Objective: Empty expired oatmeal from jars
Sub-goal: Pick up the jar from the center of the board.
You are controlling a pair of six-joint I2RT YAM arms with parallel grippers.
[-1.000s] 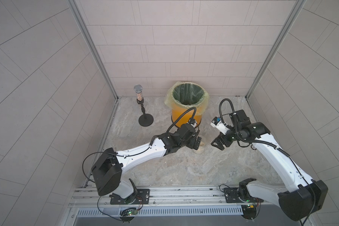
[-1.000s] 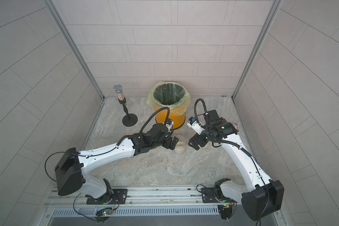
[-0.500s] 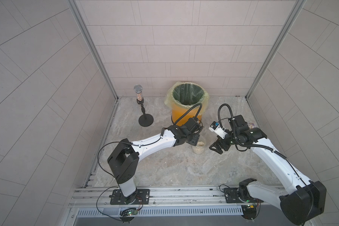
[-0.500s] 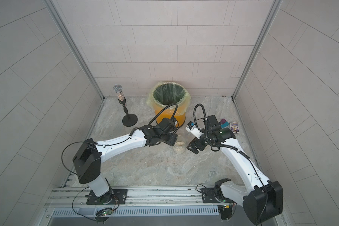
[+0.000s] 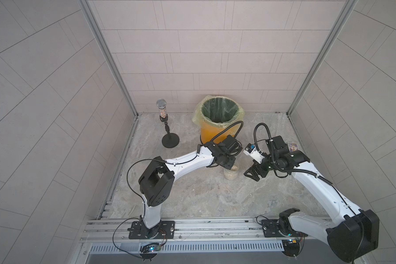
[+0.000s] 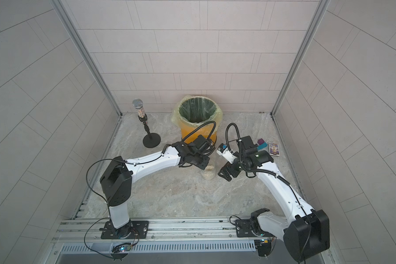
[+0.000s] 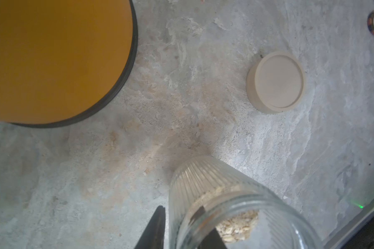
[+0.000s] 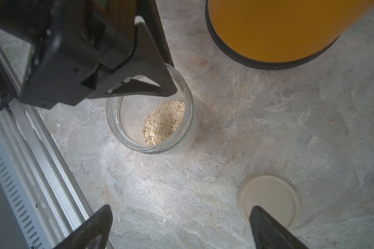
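1. Grey-tiled walls point(image 5: 215, 57) on three sides; below, marbled grey stone-look surface point(image 5: 204, 201).
2. Near the back wall: tall round orange bin with a yellowish plastic liner point(image 5: 207, 134); beside it, silver-headed microphone on a black round-footed stand point(image 5: 162, 109).
3. In front of the bin, clear of it, between both arms: small clear ribbed glass jar with a wide mouth point(image 5: 231, 174). Stands on the surface, mouth uncovered.
4. Inside, heaped against one side of the bottom: pale beige flaky oatmeal point(image 8: 164, 121). Fills only a small part.
5. Round flat cream lid point(image 7: 276, 83): lies flat on the surface, apart from the jar.
6. Left gripper point(image 5: 229, 165): reaches down onto the jar's rim, jaws narrow, one finger point(image 7: 159, 226) outside the glass wall, one inside. Cannot tell whether pinched tight.
7. Right gripper point(image 8: 181, 210): hangs beside the jar, jaws spread wide, holds nothing; one finger point(image 8: 268, 228) hovers over the lid's edge.
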